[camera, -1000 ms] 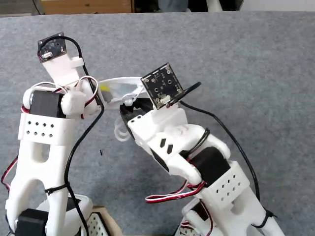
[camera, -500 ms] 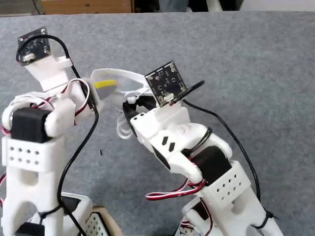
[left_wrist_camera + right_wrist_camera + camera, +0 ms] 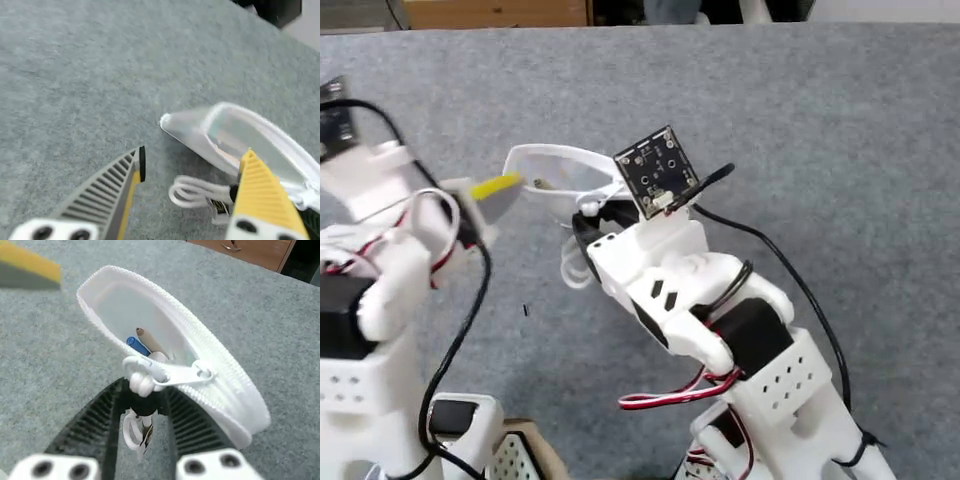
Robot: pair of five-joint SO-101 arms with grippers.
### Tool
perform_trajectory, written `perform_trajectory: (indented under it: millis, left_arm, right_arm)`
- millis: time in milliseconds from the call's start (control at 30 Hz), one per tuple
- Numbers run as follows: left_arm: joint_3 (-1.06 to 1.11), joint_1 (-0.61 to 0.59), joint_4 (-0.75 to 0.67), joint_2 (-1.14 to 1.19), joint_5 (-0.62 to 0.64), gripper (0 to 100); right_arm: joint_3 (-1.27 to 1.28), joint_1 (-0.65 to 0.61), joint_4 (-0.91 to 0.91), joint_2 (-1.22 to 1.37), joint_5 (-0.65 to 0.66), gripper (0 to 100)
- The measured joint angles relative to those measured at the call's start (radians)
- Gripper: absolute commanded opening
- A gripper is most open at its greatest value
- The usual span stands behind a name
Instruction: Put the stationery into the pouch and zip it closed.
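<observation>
One white cord loop (image 3: pixel 197 184) beside pouch (image 3: pixel 225 131)

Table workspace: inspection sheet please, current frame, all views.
Surface: grey felt-like table cover, lying flat.
Job's things: white pouch unzipped, mouth open; blue pen and brown-tipped stick inside.
Clutter: one small dark speck.
Grippers: right gripper clamped at the pouch's zip end; left gripper open, empty, beside the pouch.
Cables: black cable loops off the right arm; red and white wires lower down.
Surroundings: wooden furniture past the far edge.
</observation>
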Motion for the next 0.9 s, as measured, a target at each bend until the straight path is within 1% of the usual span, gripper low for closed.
perform_trajectory:
  millis: [133, 333, 533, 733, 900]
  left_arm:
    - [0.06, -0.112, 0.0, -0.021, 0.0, 31]
    - [0.224, -0.201, 0.0, -0.023, 0.0, 31]
    - [0.279, -0.215, 0.0, -0.023, 0.0, 31]
    - [0.324, -0.215, 0.0, -0.023, 0.0, 31]
    - [0.341, -0.215, 0.0, -0.023, 0.0, 31]
  right_arm:
    - [-0.044, 0.0, 0.054, 0.003, 0.0, 1.1]
    - [-0.221, 0.002, 0.175, 0.003, 0.0, 1.1]
    - [-0.408, 0.003, 0.265, 0.005, 0.002, 1.1]
    - [-0.545, 0.0, 0.269, 0.005, 0.005, 1.1]
    - [-0.629, 0.002, 0.269, -0.008, 0.066, 1.1]
